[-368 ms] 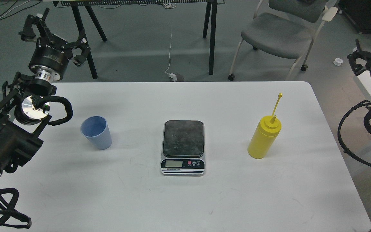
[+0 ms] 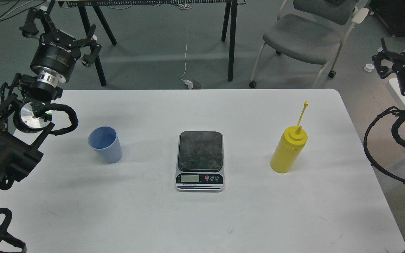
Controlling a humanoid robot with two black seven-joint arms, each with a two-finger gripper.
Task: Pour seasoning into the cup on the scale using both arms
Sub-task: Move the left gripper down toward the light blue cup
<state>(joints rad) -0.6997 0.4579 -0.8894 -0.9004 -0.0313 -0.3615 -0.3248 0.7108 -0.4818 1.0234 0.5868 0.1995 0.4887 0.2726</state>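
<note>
The light-blue ribbed cup [image 2: 105,144] stands upright on the white table [image 2: 202,218], left of the scale. The scale [image 2: 200,160] lies flat at the table's middle with its dark plate bare and its display towards me. The yellow seasoning bottle [image 2: 289,149] stands upright to the right of the scale, its cap strap sticking up. My left gripper [image 2: 61,35] is open and empty, raised beyond the table's far left corner, well behind the cup. My right gripper [image 2: 397,58] is open and empty, off the table's right edge, far from the bottle.
A grey chair [image 2: 302,38] and black trestle legs [image 2: 232,38] stand on the floor behind the table. A white cable [image 2: 186,56] runs down to a plug on the floor. Black cable loops hang from both arms at the table's sides.
</note>
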